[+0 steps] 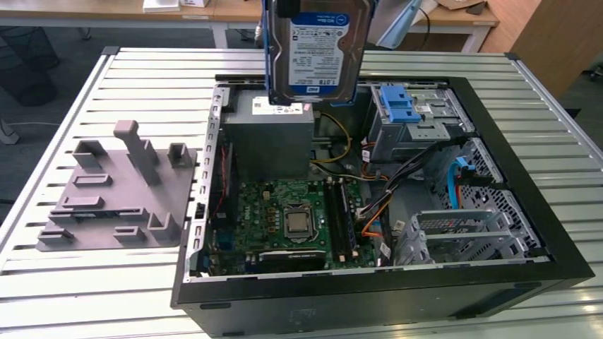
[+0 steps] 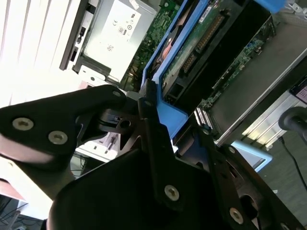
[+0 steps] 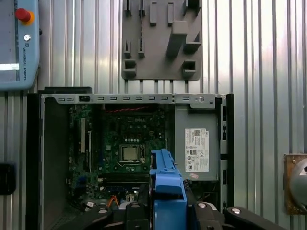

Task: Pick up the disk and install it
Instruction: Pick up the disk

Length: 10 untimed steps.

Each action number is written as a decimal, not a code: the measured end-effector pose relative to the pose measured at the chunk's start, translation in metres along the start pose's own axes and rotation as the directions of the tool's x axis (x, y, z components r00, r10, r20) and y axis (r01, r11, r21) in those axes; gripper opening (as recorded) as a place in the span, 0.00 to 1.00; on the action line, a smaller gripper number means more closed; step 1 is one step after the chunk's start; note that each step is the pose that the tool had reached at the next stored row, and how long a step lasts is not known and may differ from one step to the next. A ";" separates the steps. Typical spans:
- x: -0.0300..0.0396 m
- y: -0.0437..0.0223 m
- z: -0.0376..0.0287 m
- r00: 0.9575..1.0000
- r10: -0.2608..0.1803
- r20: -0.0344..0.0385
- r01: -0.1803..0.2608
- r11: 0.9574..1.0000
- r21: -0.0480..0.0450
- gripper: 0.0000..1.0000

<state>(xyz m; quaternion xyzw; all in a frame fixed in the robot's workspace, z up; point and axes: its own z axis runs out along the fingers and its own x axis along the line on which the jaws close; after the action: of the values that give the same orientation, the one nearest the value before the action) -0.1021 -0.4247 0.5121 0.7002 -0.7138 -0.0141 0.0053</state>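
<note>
1. At the exterior view's left, a slatted metal table (image 1: 56, 275) is seen, and a grey fixture plate (image 1: 118, 194) with upright pegs and blocks is laid on it, just beside the open computer case (image 1: 377, 300).
2. Inside the case, towards the exterior view's left, a green motherboard (image 1: 282, 219) is laid flat, with the processor (image 1: 299, 224) near its middle. A large grey power-supply box (image 1: 268, 138) is set just behind it, farther from the camera.
3. The disk (image 1: 315, 49) is held upright in the air, hanging from the top edge of the exterior view with its blue-and-white label turned to the camera. Its lower edge is seen over the far end of the power-supply box. It is seated in none of the bays.
4. In the second wrist view, the gripper (image 2: 172, 120) is seen clamped on the disk (image 2: 201, 43): its black fingers (image 2: 146, 110) are pressed against the blue bracket that frames the drive. In the first wrist view, the same grip (image 3: 168, 213) is shown, with the bracketed disk (image 3: 167, 177) pointing down over the open case.
5. Towards the exterior view's right, a metal drive cage (image 1: 410, 109) with a blue latch is fixed in the far corner. Coloured cables (image 1: 377, 169) are run beside it.
6. Nearer the camera, a second perforated metal cage (image 1: 462, 229) is mounted against the case wall.
</note>
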 end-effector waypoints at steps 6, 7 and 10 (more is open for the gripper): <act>0.0008 -0.0001 0.0001 1.000 0.000 0.000 0.000 1.000 0.000 0.36; 0.0008 -0.0002 0.0001 1.000 0.000 0.000 0.000 1.000 0.000 0.36; 0.0008 -0.0004 0.0001 1.000 0.000 0.000 0.000 1.000 0.000 0.36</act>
<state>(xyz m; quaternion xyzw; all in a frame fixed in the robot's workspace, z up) -0.1016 -0.4255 0.5120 0.7002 -0.7138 -0.0140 0.0054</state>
